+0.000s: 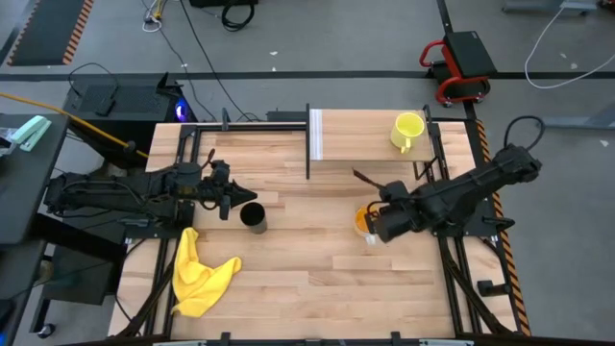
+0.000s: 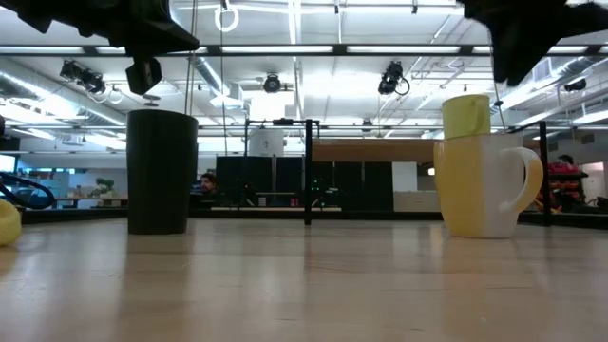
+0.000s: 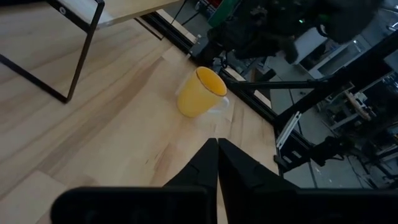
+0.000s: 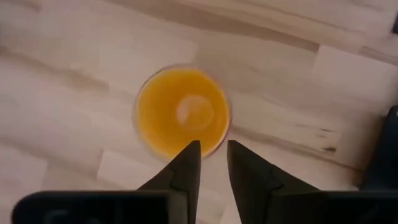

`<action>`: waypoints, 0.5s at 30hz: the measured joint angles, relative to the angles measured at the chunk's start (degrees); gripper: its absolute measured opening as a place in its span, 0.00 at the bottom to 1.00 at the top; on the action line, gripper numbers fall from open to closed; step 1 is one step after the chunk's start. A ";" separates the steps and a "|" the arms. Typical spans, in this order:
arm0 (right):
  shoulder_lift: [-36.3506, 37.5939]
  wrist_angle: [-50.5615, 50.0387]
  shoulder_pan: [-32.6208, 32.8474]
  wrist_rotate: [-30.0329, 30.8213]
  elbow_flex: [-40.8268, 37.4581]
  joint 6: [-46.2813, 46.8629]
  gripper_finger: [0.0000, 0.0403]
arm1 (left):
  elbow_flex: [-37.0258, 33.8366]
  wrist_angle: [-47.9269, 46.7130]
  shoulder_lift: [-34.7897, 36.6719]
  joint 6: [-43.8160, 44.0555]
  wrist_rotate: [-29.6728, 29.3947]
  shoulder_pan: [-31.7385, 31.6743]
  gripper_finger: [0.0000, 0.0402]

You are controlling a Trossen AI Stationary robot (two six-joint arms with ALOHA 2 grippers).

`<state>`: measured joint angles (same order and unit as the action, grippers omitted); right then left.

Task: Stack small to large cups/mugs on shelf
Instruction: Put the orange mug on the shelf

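Right hand [image 4: 213, 163] is hanging straight over the orange mug [image 4: 182, 112], looking down into it, fingers a little apart with a narrow gap between them and nothing held. The mug stands upright on the worktop [image 1: 317, 259], right-of-centre, partly tucked under the right arm in the high view.

Left hand [image 3: 217, 155] sits on the left side of the worktop with its fingers pressed together, empty. The black tumbler [image 1: 254, 217] stands upright just beside it (close, but not touching as far as I can see).

The yellow-green mug [image 1: 407, 129] is already up on the shelf [image 1: 365, 135], toward its right end, handle pointing to the worktop's near side. The shelf runs along the far edge with its white end panel [image 1: 314, 135] on the left. The other two cups are down on the worktop, well apart from each other.

A yellow cloth [image 1: 199, 275] is crumpled near the front left corner.
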<state>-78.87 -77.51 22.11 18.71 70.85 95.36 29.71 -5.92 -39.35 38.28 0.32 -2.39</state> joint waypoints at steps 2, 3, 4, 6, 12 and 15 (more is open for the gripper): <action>0.00 0.04 -2.33 -0.63 -0.19 -2.14 0.22 | 0.00 0.00 0.00 0.01 0.00 0.00 0.03; 0.00 0.16 -3.23 -0.65 -0.20 -2.85 0.22 | 0.00 0.00 0.00 0.02 -0.02 0.00 0.04; 0.00 0.43 -4.05 -0.76 -0.20 -3.64 0.22 | 0.00 0.00 0.00 0.06 -0.01 -0.01 0.04; 0.00 1.21 -5.65 -1.79 -0.20 -5.29 0.21 | 0.00 0.00 0.00 0.07 -0.01 0.00 0.04; -0.33 1.11 -9.44 -4.06 -0.24 -10.53 0.16 | 0.00 0.00 0.00 0.42 0.00 0.00 0.06; -0.33 1.43 -10.42 -4.83 -0.24 -11.68 0.14 | 0.00 0.00 0.00 0.50 0.00 0.00 0.05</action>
<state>-79.20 -76.08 11.69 13.88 70.61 83.68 29.71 -5.91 -39.35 38.79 0.32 -2.39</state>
